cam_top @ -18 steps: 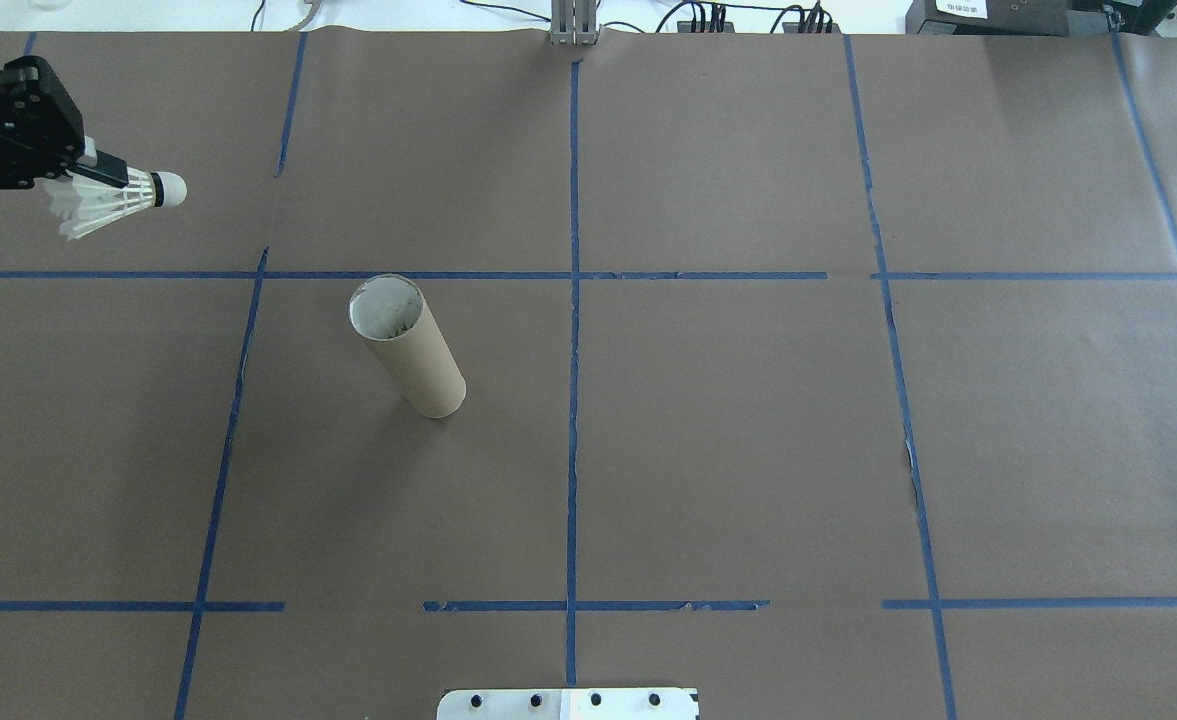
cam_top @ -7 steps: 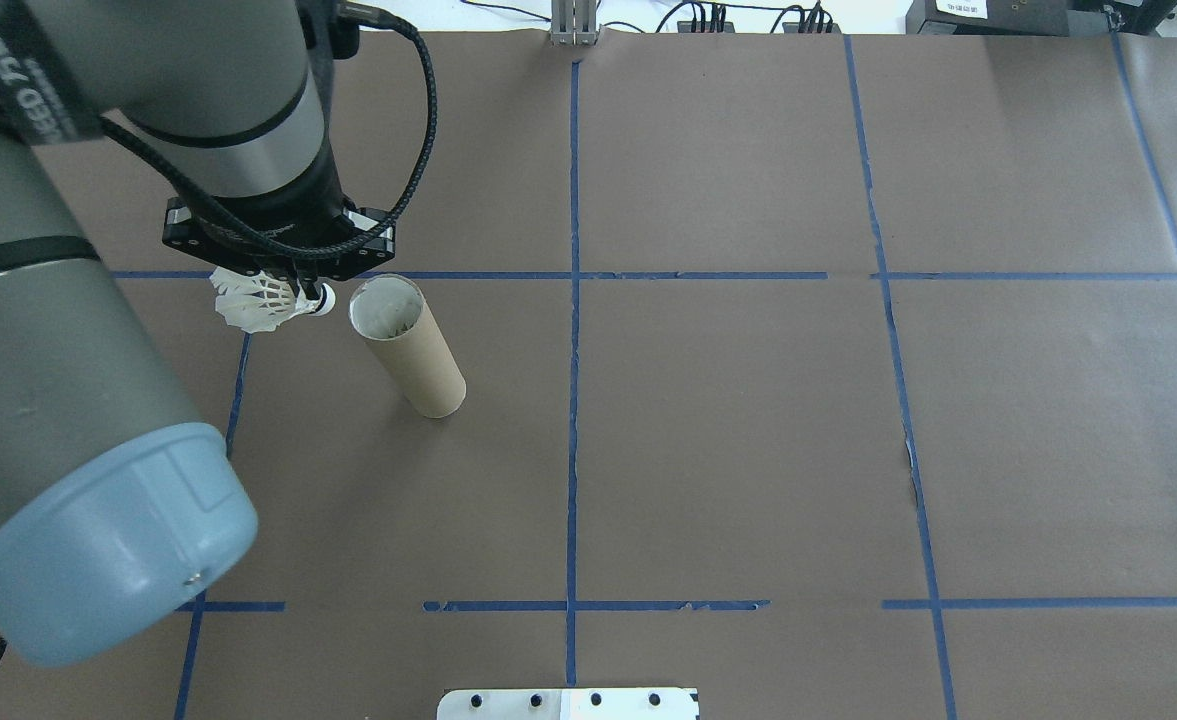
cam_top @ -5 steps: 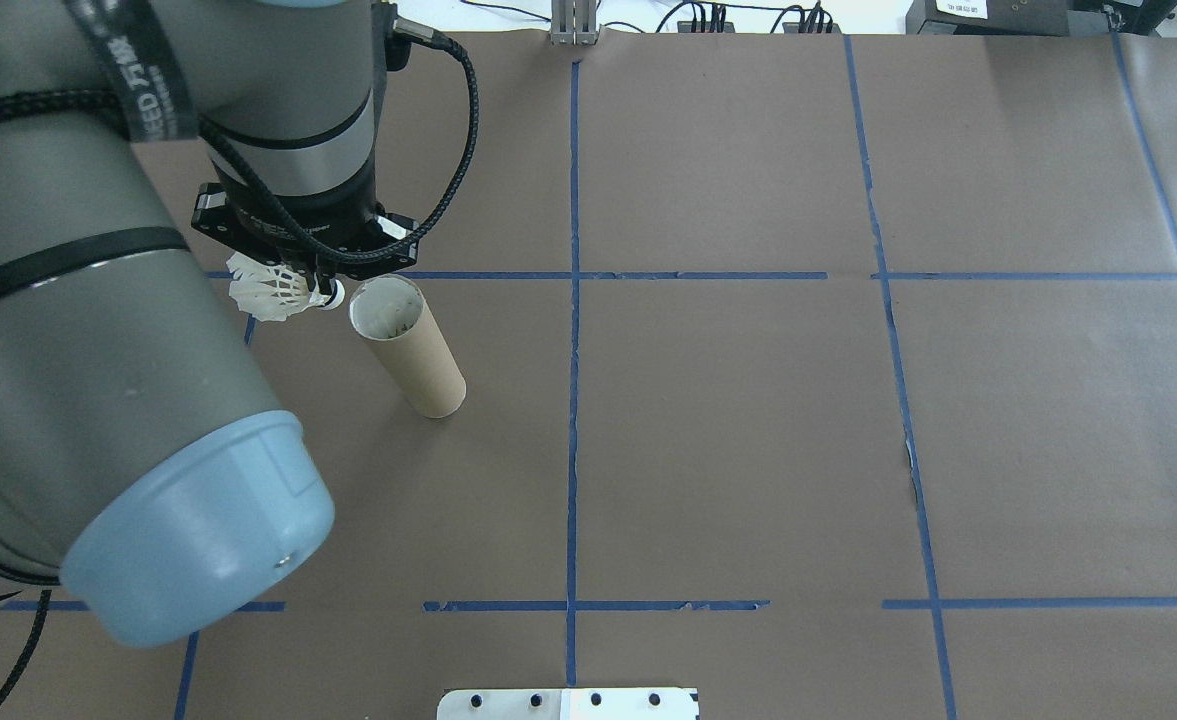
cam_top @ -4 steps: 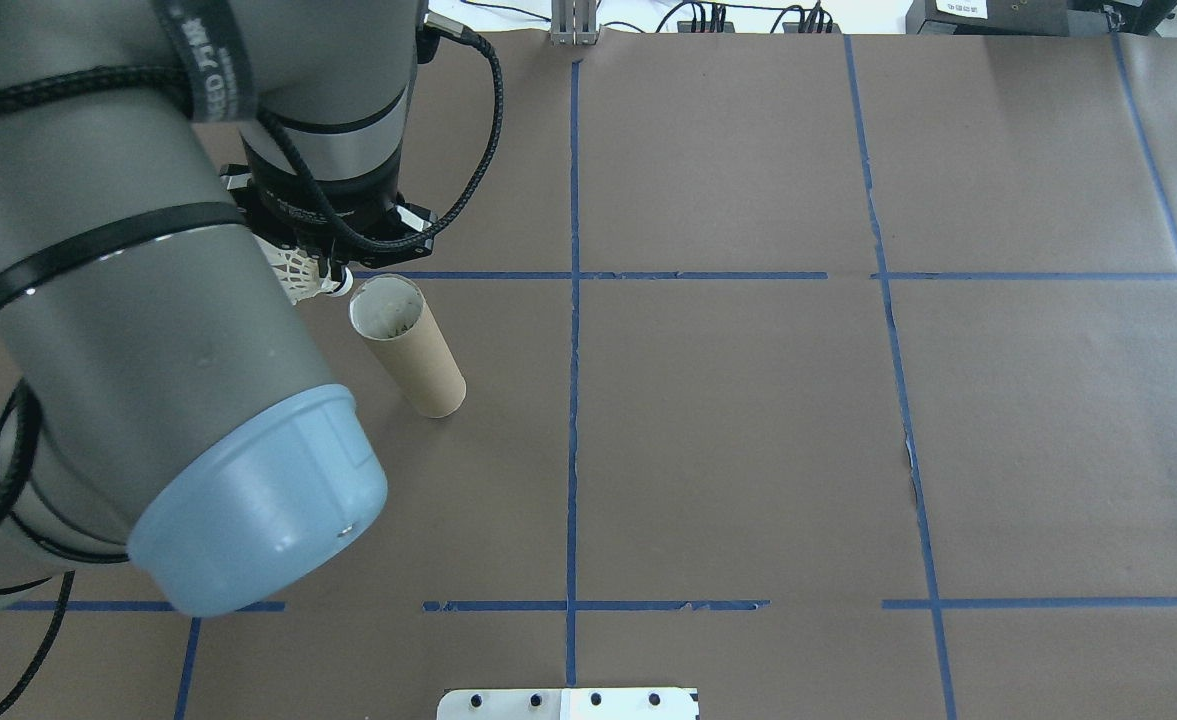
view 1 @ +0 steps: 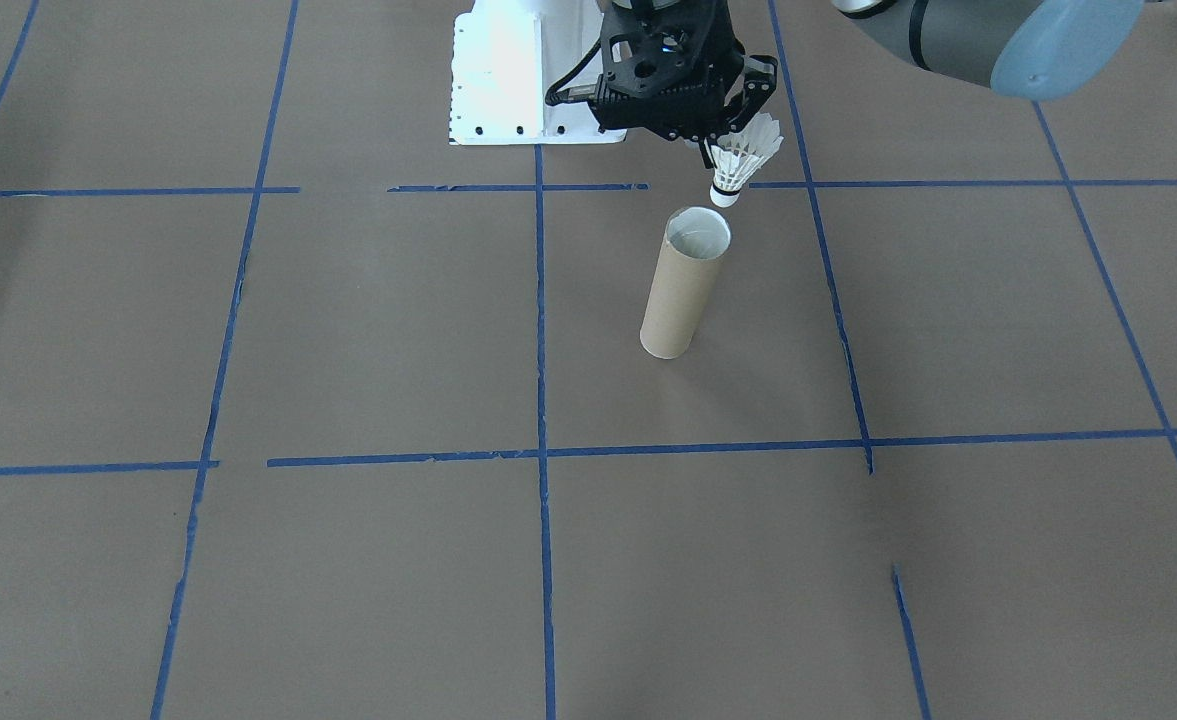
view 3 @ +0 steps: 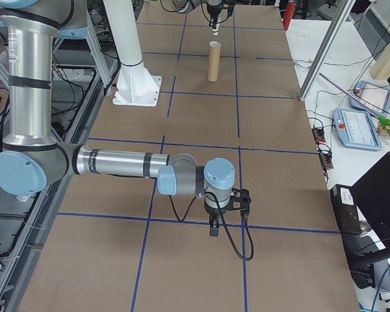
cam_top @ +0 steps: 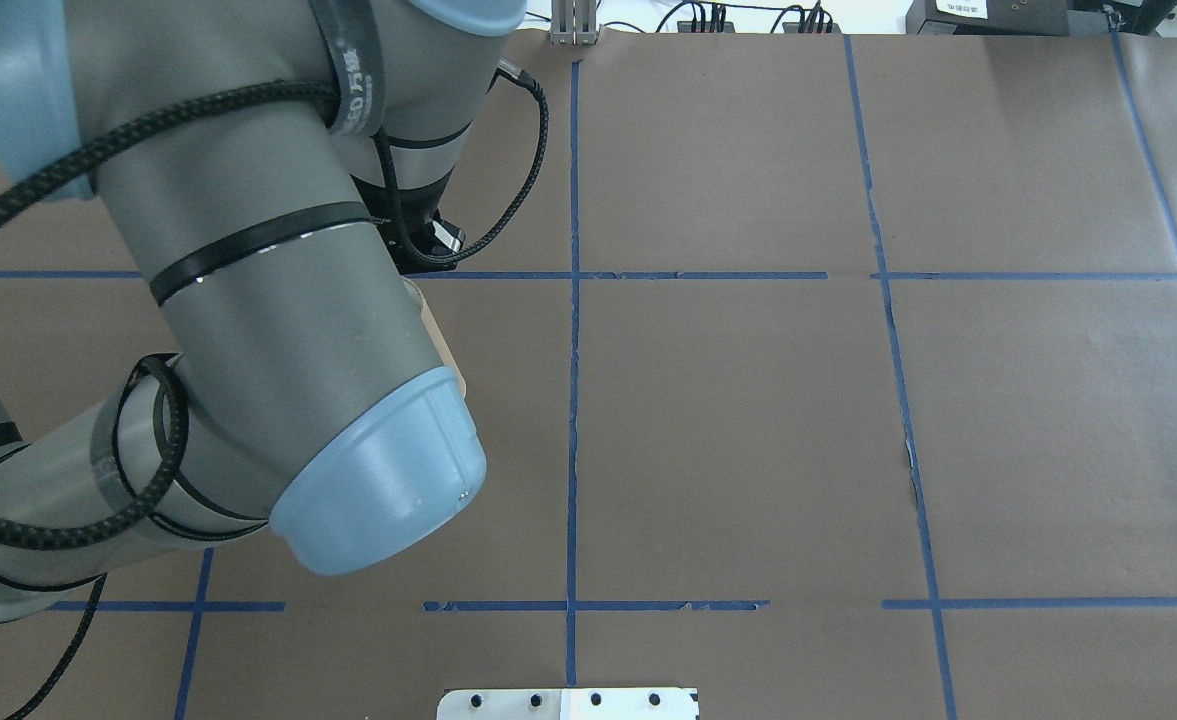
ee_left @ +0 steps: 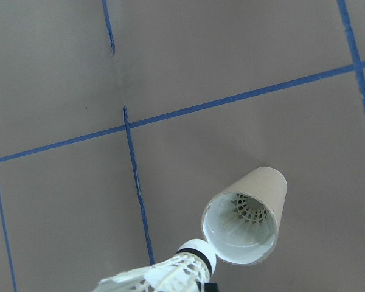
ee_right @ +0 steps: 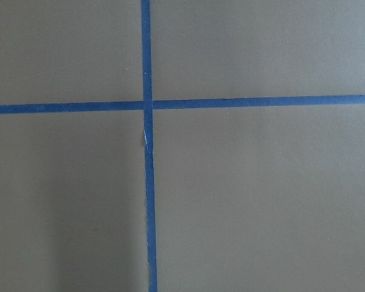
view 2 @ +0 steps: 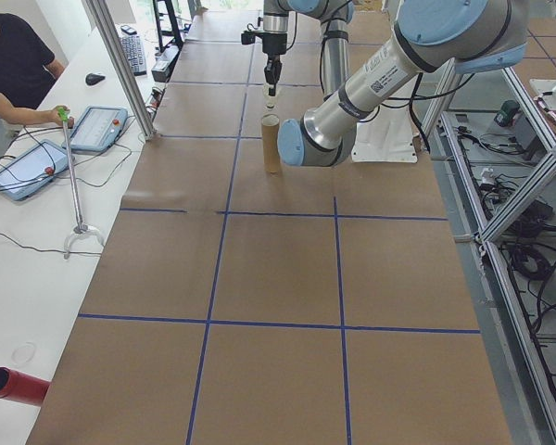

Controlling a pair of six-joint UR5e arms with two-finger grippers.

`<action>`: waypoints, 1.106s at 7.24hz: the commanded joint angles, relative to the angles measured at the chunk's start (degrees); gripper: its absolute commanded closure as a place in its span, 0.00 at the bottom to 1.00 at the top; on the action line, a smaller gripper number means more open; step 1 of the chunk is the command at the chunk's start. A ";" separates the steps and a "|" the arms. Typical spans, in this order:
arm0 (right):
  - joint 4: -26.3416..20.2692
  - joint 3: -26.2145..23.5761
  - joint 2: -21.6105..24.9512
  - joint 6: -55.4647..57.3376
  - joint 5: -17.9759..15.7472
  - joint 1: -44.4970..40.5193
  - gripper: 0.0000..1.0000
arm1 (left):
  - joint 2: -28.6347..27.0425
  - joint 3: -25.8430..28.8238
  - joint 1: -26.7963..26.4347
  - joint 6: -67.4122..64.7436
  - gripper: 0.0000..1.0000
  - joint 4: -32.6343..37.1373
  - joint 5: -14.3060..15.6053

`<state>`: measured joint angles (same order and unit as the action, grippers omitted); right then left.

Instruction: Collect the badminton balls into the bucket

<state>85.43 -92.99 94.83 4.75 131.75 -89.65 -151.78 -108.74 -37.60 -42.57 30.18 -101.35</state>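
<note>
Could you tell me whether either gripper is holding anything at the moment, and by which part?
The left gripper holds the shuttlecock by its feather skirt, cork tip down, just above the cardboard tube. The right gripper appears to hold nothing.

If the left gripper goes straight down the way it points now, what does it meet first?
Probably the rim of the cardboard tube: the shuttlecock held by the left gripper hangs cork-down near the tube's edge, not centred, though depth is unclear.

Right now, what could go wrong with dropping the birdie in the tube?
The left end effector holds the shuttlecock with its cork just off the cardboard tube rim, so it might hit the edge and fall outside. The tube is tall and narrow, so a bump could tip it. Shuttlecocks already sit inside.
</note>
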 commanded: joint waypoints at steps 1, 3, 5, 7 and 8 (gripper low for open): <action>0.00 0.00 0.00 0.00 0.00 0.00 0.00 | 0.34 1.24 2.51 0.29 1.00 1.10 0.10; 0.00 0.00 0.00 0.00 0.00 0.00 0.00 | 0.69 3.10 2.62 0.29 1.00 3.83 0.27; 0.00 0.00 0.00 0.00 0.00 0.00 0.00 | 0.78 3.19 2.53 1.42 1.00 4.36 0.19; 0.00 0.00 0.00 0.00 0.00 0.00 0.00 | 2.09 3.10 2.53 1.70 1.00 5.84 0.27; 0.00 0.00 0.00 0.00 0.00 0.00 0.00 | 2.62 3.10 2.53 1.79 1.00 6.20 0.27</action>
<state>85.43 -92.99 94.83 4.75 131.75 -89.65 -149.93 -105.60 -35.03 -40.93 35.64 -101.10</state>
